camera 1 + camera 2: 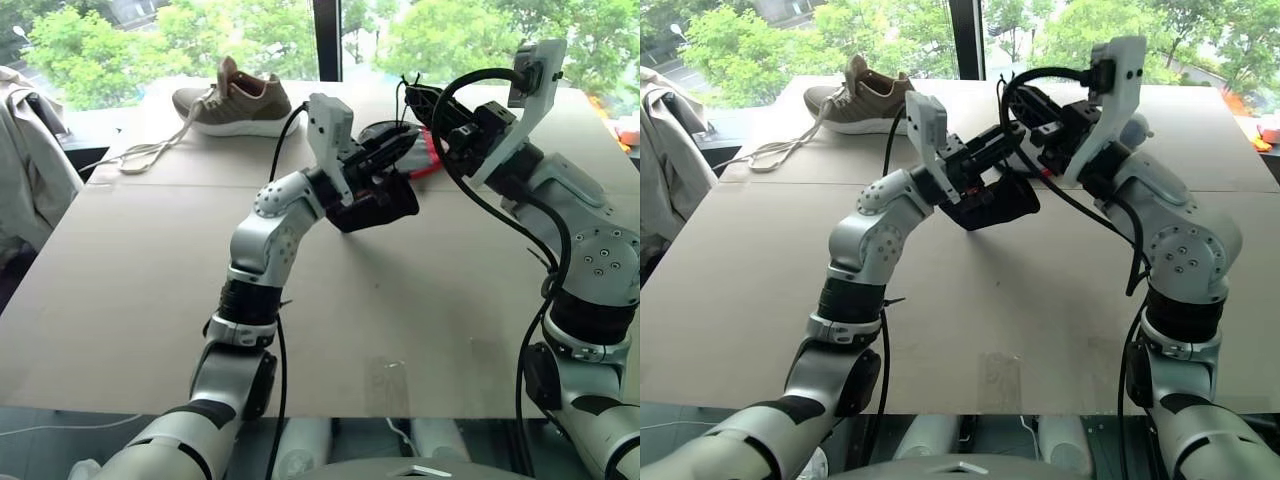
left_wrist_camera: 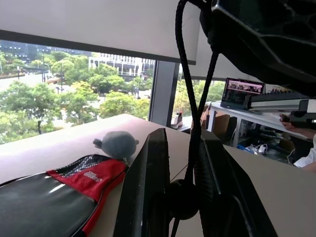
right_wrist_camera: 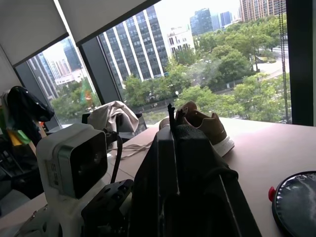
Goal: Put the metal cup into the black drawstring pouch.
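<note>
Pouch [image 1: 378, 205], the black drawstring pouch, hangs above the table [image 1: 150, 280] with both grippers clamped on it, left gripper [image 1: 385, 160] and right gripper [image 1: 425, 108], paddle case [image 1: 415, 150] behind, shoe [image 1: 235, 100] well apart.

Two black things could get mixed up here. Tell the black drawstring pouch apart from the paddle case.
Colour: the black drawstring pouch is plain black; the paddle case is black with a red part. Shape: the pouch is bunched and lumpy; the case looks flat. Place: the pouch is up between the robot's arms; the case lies on the table behind it. Both are mostly black.
</note>
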